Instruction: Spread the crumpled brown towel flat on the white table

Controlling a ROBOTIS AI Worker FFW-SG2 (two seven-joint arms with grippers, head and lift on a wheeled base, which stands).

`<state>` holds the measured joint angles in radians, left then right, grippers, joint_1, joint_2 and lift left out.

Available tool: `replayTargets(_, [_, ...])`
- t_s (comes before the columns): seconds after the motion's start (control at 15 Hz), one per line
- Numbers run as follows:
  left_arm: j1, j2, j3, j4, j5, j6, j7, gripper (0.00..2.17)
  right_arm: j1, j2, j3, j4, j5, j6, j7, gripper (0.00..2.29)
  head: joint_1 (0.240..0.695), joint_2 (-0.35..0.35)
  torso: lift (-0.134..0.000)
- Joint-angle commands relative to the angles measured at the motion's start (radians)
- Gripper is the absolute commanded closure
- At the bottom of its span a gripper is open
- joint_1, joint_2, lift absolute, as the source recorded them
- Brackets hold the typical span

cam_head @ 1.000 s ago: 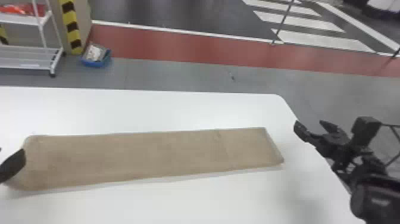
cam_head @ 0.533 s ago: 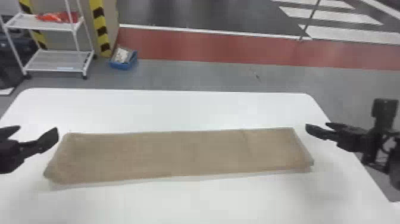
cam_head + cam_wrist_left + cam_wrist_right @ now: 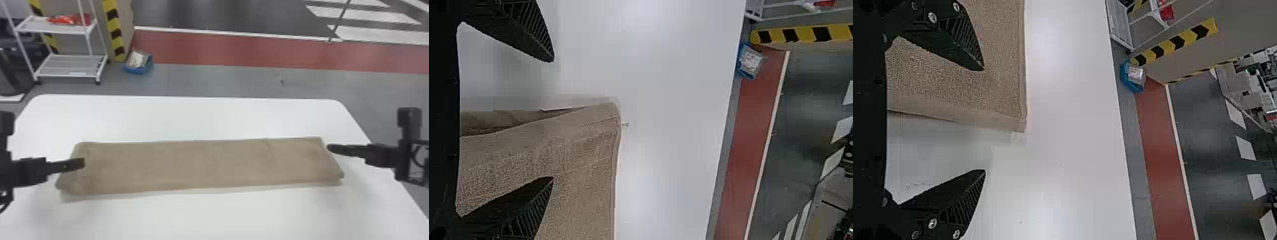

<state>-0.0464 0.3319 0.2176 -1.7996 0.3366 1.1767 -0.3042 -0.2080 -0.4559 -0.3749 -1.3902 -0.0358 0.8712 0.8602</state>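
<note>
My left gripper [image 3: 553,119] and right gripper [image 3: 984,120] both have fingers spread, near opposite ends of the brown towel [image 3: 204,166], long and narrow on the white table [image 3: 198,118]. Pinching every layer (it looks folded) could lift it still doubled.

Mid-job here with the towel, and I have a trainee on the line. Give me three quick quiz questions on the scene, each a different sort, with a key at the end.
1. Multiple choice: How does the towel lie on the table?
A) rolled up in a ball
B) in a long strip
C) hanging off the edge nearest the shelf

2. True or false: The left gripper and the right gripper both have their fingers apart.

3. Fill in the colour: The bin on the floor beyond the table is ____.

Key: 1 B; 2 true; 3 blue
</note>
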Motion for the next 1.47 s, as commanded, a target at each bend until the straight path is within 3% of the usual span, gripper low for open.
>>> replayTargets(0.0, [-0.024, -0.001, -0.010, 0.019, 0.001, 0.031, -0.001, 0.04, -0.001, 0.002, 0.005, 0.003, 0.007, 0.006, 0.005, 0.18, 0.695, -0.138, -0.124])
replayTargets(1.4, [-0.029, -0.007, -0.032, 0.017, -0.028, 0.028, 0.004, 0.04, -0.048, 0.002, 0.042, 0.092, 0.014, -0.013, 0.040, 0.18, 0.695, -0.129, -0.124])
